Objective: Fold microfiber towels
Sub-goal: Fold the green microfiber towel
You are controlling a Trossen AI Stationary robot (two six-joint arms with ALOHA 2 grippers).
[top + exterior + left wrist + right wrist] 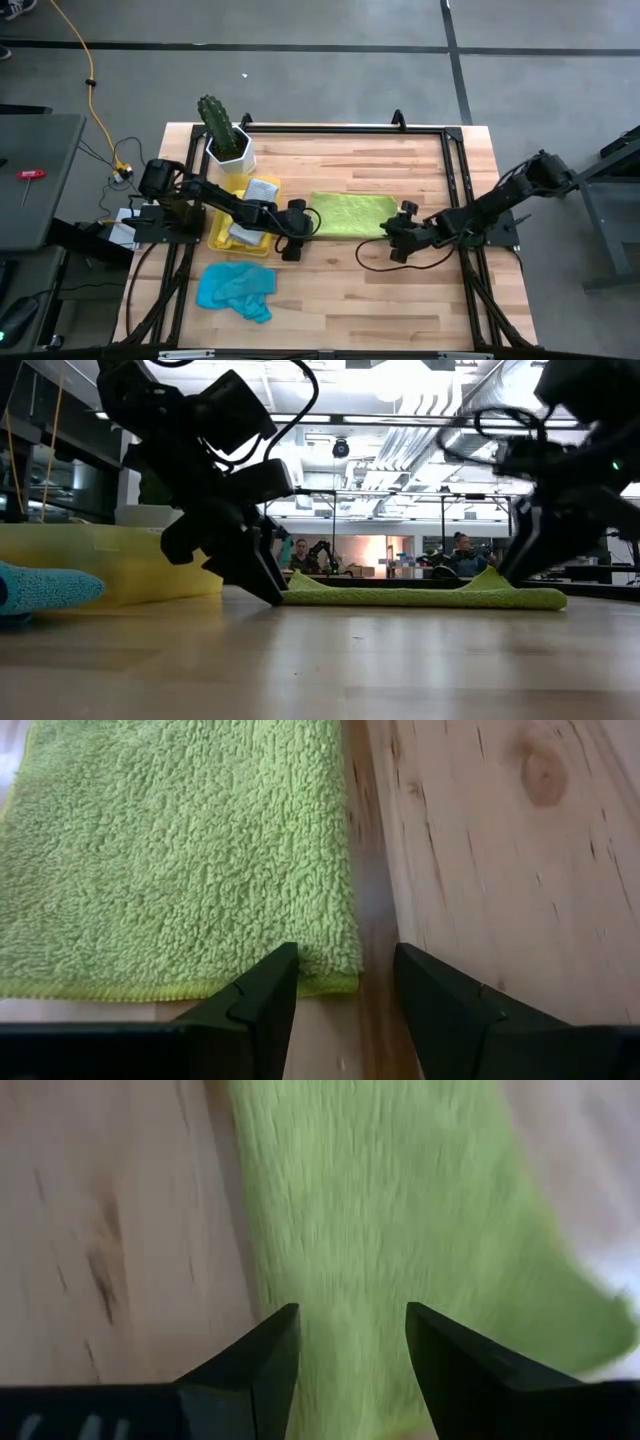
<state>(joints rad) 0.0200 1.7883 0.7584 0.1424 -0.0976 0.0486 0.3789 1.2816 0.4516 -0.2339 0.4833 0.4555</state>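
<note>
High view, green towel (352,215): lies flat on the table (400,290) between the two grippers, apparently already doubled into a strip.
Long axis: runs from one gripper across to the other; short ends face the fingertips.
Handling: soft, light, limp pile; likely to sag and drag, so best pinched at a corner or hem.
Left gripper (345,982): fingers parted, empty, straddling the towel's near corner, one tip on the hem, the other over bare wood.
Right gripper (352,1342): fingers parted, holding nothing, poised over the opposite end; its far corner lifts a little.
Blue towel (236,289): crumpled, nearer the table's front edge than the left fingers.
Yellow tray (222,233): beside the left arm, with cloths in it.
Cactus pot (230,150): beyond the tray.
</note>
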